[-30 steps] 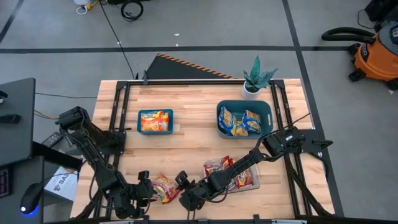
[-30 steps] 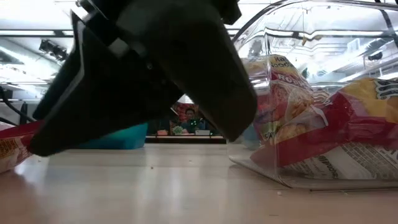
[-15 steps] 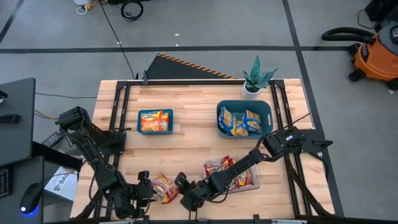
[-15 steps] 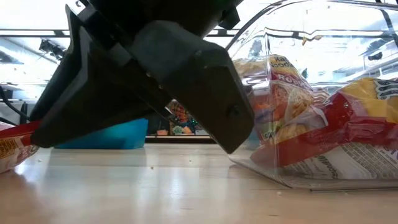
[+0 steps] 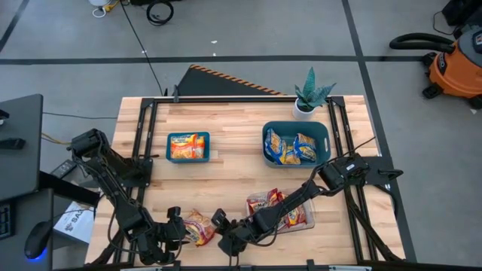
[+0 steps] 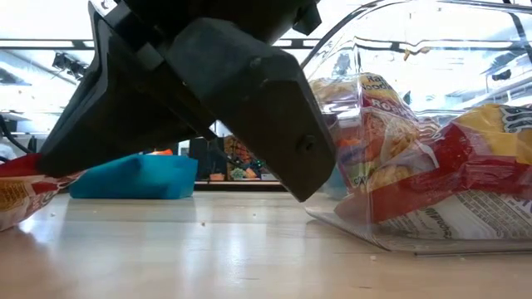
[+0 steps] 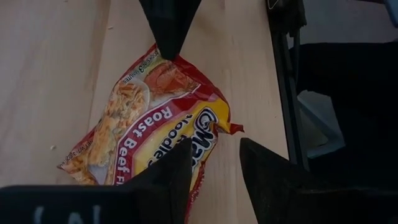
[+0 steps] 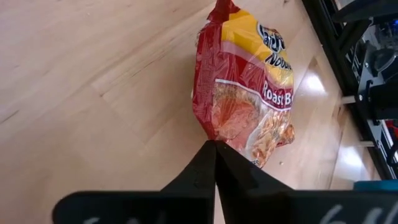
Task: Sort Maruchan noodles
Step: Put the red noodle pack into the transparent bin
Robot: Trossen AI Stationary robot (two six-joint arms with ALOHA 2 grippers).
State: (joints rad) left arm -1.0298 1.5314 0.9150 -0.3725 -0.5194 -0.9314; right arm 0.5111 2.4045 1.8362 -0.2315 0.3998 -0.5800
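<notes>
Right gripper [image 8: 214, 149] fingers now pressed together, tips meeting right at the edge of the red packet [image 8: 249, 87]; a second ago they stood spread. Can't tell if film is caught between them or they shut just short of it. Left gripper [image 7: 214, 165] on the packet's other side, fingers parted around a corner of it, not pinching. Packet lies flat on the table [image 5: 233, 169], just beside the clear tub [image 5: 282, 209], unmoved. Orange packet in the small bin [image 5: 187, 146], blue ones in the big bin [image 5: 295, 143], both well beyond the tub. Likely a handover or regrasp attempt; lift would confirm grip.
</notes>
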